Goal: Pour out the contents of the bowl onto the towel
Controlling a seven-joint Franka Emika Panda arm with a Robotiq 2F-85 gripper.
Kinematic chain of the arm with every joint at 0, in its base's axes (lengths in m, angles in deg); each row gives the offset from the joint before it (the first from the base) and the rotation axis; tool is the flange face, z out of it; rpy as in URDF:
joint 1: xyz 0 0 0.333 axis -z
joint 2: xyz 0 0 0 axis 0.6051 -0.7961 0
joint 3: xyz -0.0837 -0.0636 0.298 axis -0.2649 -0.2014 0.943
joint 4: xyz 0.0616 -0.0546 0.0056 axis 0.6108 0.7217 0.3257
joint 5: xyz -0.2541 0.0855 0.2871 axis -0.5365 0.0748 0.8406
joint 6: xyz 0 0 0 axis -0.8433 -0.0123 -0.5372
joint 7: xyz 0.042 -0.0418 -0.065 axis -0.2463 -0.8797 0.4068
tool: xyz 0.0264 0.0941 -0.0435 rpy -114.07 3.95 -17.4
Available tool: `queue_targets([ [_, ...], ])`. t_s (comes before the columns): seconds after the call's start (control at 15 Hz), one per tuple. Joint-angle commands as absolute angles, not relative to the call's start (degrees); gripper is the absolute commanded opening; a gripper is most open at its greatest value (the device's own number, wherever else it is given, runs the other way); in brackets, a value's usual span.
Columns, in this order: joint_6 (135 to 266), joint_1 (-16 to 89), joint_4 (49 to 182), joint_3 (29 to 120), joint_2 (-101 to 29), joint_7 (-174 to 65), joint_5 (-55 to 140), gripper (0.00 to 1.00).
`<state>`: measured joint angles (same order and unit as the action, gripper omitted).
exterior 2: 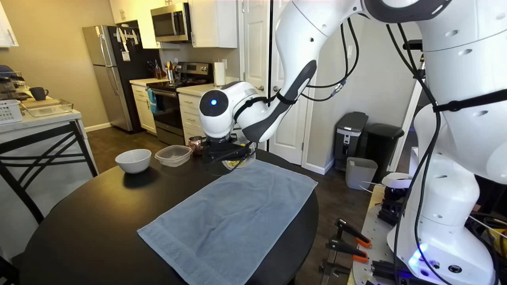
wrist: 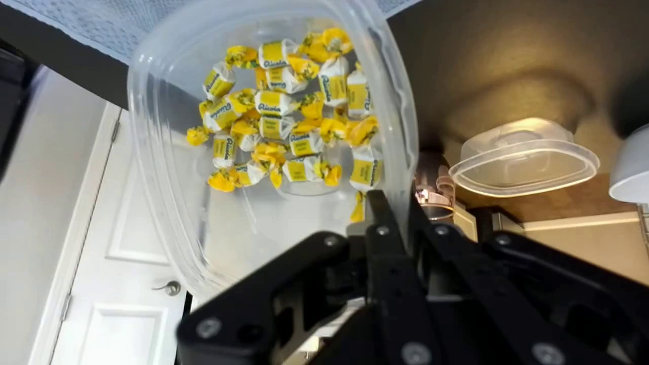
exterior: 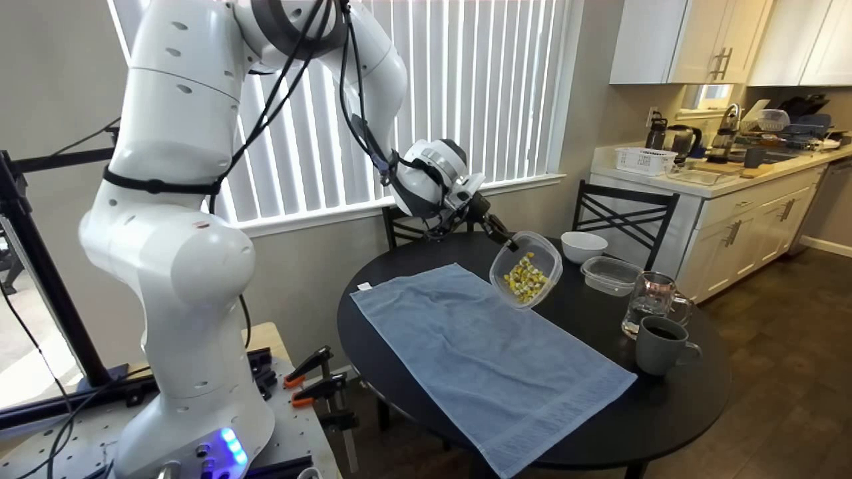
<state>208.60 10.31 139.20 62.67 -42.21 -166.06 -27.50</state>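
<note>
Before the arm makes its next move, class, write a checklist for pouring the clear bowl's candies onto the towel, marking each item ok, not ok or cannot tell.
1. Gripper closed on the clear bowl at its rim: ok.
2. Wrapped candies inside it: ok.
3. Towel spread on the table: ok.
4. White bowl off the towel: ok.
5. Whole clear bowl above the towel: cannot tell.
6. Tilt enough to empty it: not ok, candies inside.

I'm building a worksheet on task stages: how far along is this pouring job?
Done: the fingers grip the clear plastic bowl. In hand: it is tilted near the blue towel, the wrapped Ricola candies inside. Left: apparently more tipping, since no candies show on the towel.
</note>
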Motion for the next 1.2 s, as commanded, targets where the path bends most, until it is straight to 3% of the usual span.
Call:
queue_targets([
  [0.0,202.1,16.3,136.9,70.9,-43.7,-173.4,-33.7,0.02],
  [0.4,201.5,24.5,139.1,77.5,-40.0,-181.2,-24.1,0.02],
  [0.87,199.6,24.4,137.7,78.2,-38.5,-194.0,-34.3,0.02],
  [1.13,192.1,22.1,139.2,81.3,-39.5,-195.7,-43.6,0.02],
])
